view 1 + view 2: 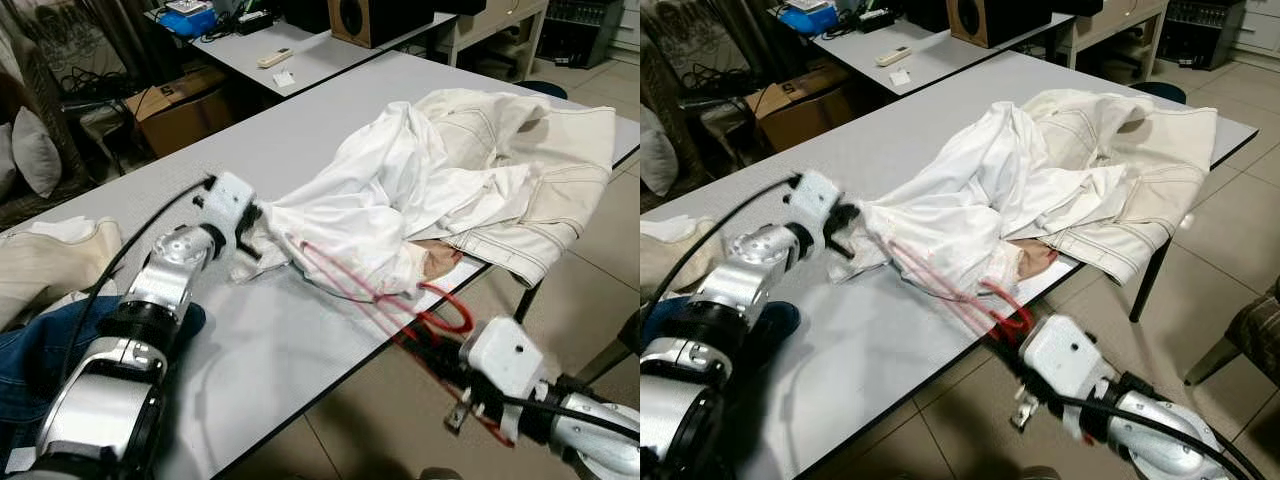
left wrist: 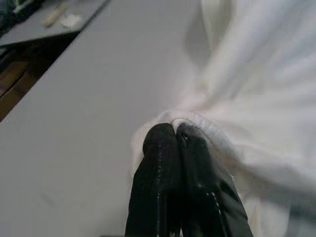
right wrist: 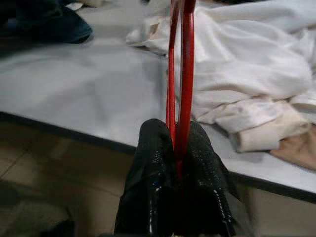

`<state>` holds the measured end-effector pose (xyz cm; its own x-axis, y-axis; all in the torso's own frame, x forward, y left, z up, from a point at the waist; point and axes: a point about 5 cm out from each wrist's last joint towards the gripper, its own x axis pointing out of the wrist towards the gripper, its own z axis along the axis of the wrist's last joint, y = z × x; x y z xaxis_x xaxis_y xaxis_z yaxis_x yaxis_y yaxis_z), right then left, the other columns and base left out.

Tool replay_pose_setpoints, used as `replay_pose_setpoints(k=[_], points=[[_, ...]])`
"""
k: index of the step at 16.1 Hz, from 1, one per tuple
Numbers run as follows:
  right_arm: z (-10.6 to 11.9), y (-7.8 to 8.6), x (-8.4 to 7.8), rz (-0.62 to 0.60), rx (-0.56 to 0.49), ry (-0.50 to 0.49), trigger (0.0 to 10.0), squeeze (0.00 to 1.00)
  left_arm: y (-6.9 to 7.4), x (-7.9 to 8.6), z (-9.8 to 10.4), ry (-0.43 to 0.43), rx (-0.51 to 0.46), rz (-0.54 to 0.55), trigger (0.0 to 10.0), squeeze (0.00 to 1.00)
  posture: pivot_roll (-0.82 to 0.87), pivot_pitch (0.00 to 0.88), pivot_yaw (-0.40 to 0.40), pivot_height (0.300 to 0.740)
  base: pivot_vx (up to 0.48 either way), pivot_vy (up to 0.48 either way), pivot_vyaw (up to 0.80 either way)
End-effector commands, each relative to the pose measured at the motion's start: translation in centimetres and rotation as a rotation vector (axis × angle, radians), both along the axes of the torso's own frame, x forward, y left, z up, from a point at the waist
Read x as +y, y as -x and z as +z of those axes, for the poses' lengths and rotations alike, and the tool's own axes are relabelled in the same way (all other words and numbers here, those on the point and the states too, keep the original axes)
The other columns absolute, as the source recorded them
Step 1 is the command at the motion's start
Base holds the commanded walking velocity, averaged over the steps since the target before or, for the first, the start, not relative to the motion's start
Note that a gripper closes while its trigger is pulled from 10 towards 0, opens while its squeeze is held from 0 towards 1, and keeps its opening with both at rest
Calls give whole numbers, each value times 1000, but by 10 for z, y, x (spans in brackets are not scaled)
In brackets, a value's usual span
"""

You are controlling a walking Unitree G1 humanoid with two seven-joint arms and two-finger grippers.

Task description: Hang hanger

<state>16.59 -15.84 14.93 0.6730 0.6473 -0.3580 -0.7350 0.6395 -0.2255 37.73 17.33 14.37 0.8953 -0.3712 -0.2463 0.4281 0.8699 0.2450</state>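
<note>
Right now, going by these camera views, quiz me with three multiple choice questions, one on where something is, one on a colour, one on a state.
1. Where does the white garment lie?
A. on the grey table
B. on the floor
C. on a chair

2. What colour is the hanger?
A. blue
B. red
C. black

3. How is the left tool?
A. wide open above the table
B. shut on a fold of the white garment
C. shut on a remote

Answers:
1 A, the cloth is spread over the tabletop.
2 B, its thin red wire shows in the right tool.
3 B, the left wrist view shows the fingers pinching white cloth.
</note>
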Motion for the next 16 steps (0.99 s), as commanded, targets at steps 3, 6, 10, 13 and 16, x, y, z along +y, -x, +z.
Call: replay_pose_setpoints(k=[3,6,10,13,16], points=[[-6,-2,-2,-8,46,-3,10000,0,-8,3,37,103,-89,-31,0,0,-269,0,196,740,0,0,0],[-31,-22,-22,-172,89,47,10000,0,-1,1,60,75,-111,-165,0,0,-262,0,186,740,0,0,0],[-33,-25,-27,-210,111,105,10000,0,1,6,66,19,-114,-186,0,0,-259,0,177,740,0,0,0],[-13,-21,-18,-115,66,34,10000,0,2,4,72,22,-126,-178,0,0,-260,0,176,740,0,0,0],[8,-6,-7,23,64,-36,10000,0,-2,5,67,-2,-120,-131,0,0,-267,0,180,740,0,0,0]])
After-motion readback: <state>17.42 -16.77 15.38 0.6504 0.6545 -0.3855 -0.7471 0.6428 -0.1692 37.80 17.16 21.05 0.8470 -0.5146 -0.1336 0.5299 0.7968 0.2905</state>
